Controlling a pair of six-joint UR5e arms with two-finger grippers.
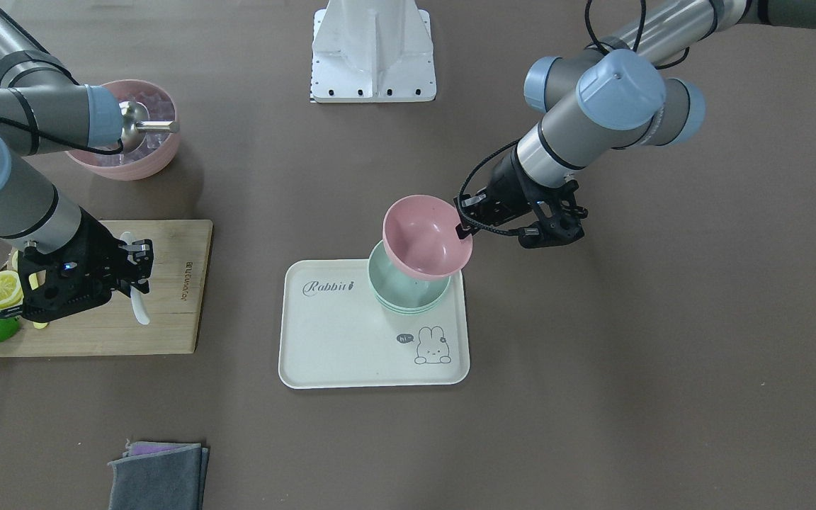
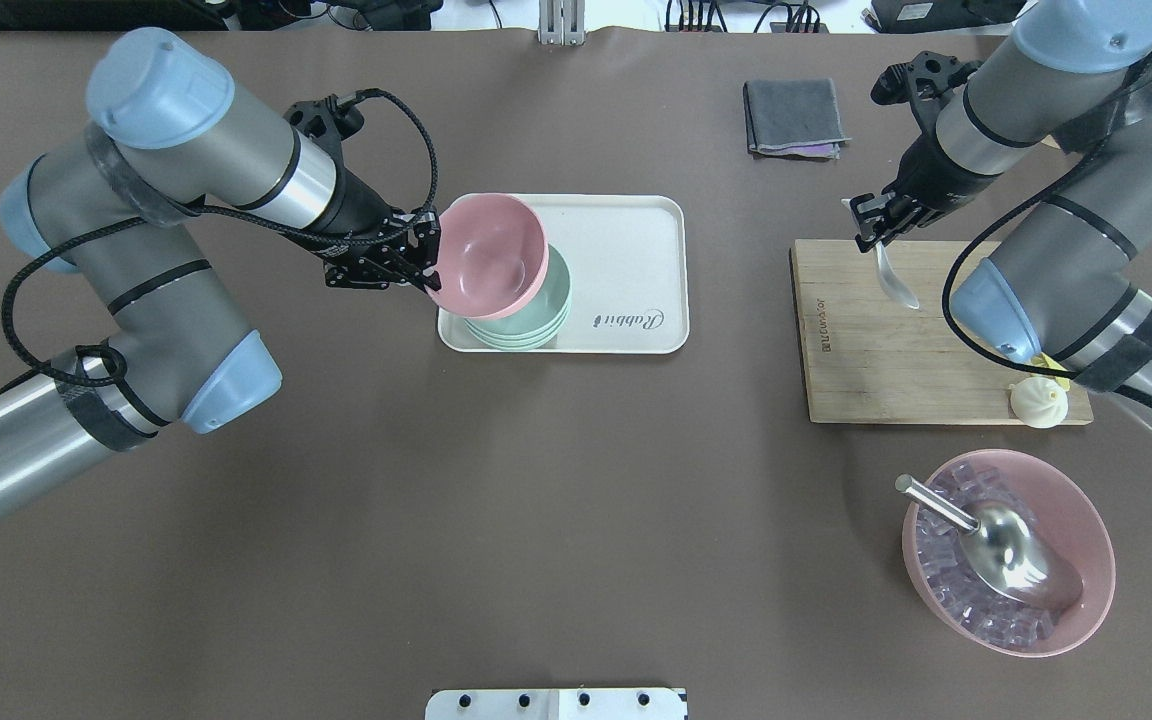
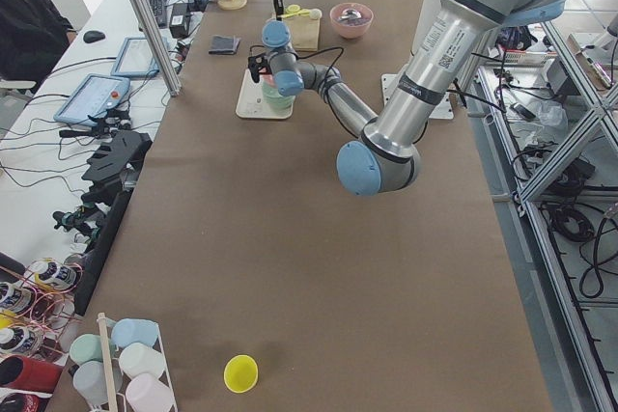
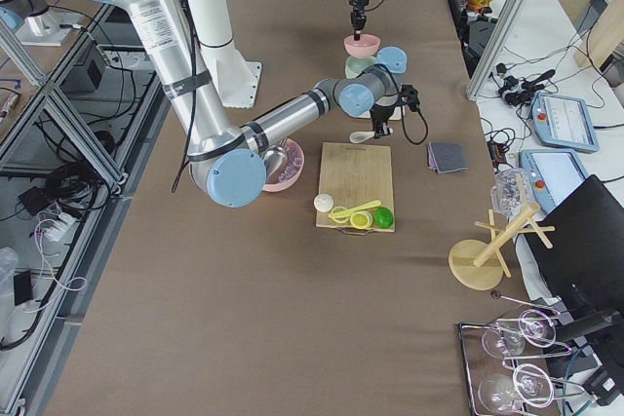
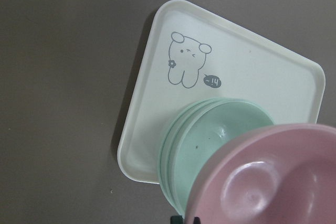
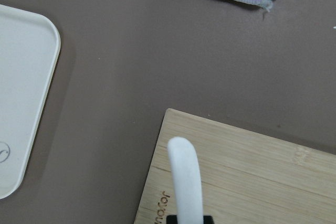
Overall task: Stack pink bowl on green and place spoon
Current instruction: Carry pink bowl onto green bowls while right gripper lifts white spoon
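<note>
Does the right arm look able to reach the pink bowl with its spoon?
Likely yes: nothing stands between the cutting board and tray, and the left tool holds the pink bowl by its far rim.

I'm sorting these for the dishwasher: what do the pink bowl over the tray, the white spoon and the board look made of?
Pink bowl: probably plastic, matte finish; even colour with a soft sheen.
Spoon: plastic or ceramic, cannot tell which; smooth, plain white, slightly glossy.
Board: wood or bamboo, looks unvarnished; pale grain strips and dark lettering along one edge.
</note>
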